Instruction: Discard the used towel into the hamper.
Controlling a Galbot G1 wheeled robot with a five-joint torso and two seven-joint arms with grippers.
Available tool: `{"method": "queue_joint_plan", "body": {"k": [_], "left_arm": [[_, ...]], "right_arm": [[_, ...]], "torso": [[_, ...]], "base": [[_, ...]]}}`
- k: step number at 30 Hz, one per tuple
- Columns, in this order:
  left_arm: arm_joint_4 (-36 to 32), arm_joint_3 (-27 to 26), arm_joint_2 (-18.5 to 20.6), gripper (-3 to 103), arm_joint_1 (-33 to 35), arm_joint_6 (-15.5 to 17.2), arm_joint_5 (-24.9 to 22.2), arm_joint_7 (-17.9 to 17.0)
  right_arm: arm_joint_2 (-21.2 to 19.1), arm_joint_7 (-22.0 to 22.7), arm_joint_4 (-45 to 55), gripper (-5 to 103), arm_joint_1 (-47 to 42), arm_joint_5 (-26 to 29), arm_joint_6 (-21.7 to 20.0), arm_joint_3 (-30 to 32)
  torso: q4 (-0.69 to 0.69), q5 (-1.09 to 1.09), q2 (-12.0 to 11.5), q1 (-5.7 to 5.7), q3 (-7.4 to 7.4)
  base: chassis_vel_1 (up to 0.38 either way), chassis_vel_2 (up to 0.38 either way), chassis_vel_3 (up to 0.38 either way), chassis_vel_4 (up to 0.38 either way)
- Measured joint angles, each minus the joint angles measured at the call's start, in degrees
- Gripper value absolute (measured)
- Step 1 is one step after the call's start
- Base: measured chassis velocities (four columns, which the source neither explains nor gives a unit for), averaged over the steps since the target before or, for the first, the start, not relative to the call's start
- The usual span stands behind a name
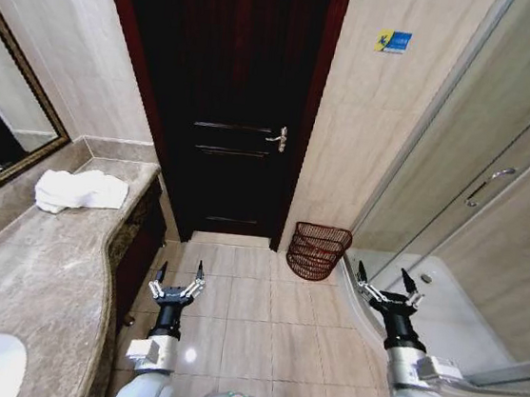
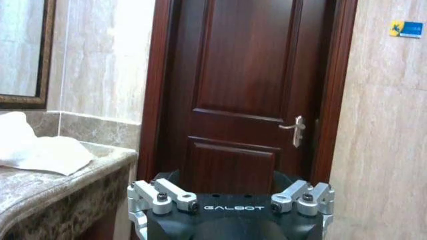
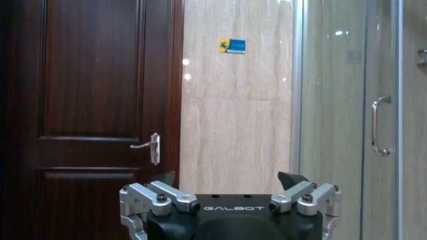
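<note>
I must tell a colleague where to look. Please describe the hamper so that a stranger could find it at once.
Start at the dark door. Just beside it, on the tiled floor against the beige wall, before the glass shower, stands the hamper. It is a small round reddish-brown open-weave basket, wider at the rim.

Two black grippers, left gripper (image 1: 179, 277) and right gripper (image 1: 388, 282), carry silver metal finger links with dark screws, white "GALBOT" lettering on the bodies, atop white-and-grey arms
</note>
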Motion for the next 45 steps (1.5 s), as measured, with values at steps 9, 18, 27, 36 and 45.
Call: {"method": "queue_joint_plan", "body": {"k": [9,18,27,36,45], "left_arm": [[0.66,-1.77,0.00,92,-0.56,-1.98,0.69,2.02],[1.06,-2.29,0.06,93,-0.24,-4.48,1.01,2.53],[0.17,-2.05,0.02,92,-0.48,-6.42,4.29,0.55],[0.09,-2.99,0.01,93,0.29,-7.49,4.09,2.93],[0.10,-3.21,0.01,94,0.80,-8.16,3.60,3.30]], "right_arm": [[1.19,-0.32,-0.59,100,-0.06,-0.28,1.84,-1.36],[1.64,-1.53,-2.07,100,0.10,-1.07,3.47,-1.29],[1.62,-1.53,-2.69,100,0.20,-1.88,4.69,-1.54],[1.62,-1.27,-2.61,100,-0.34,-1.03,5.57,-1.60],[1.65,-0.27,-3.17,100,-0.01,0.39,6.58,-1.61]], "torso": [[0.00,0.00,0.00,0.00,0.00],[0.00,0.01,0.00,0.00,0.00],[0.00,0.00,0.00,0.00,0.00],[0.00,0.00,0.00,0.00,0.00],[0.00,0.00,0.00,0.00,0.00]], "base": [[0.000,0.000,0.000,0.000],[0.000,0.000,0.000,0.000],[0.000,0.000,0.000,0.000],[0.000,0.000,0.000,0.000],[0.000,0.000,0.000,0.000]]}}
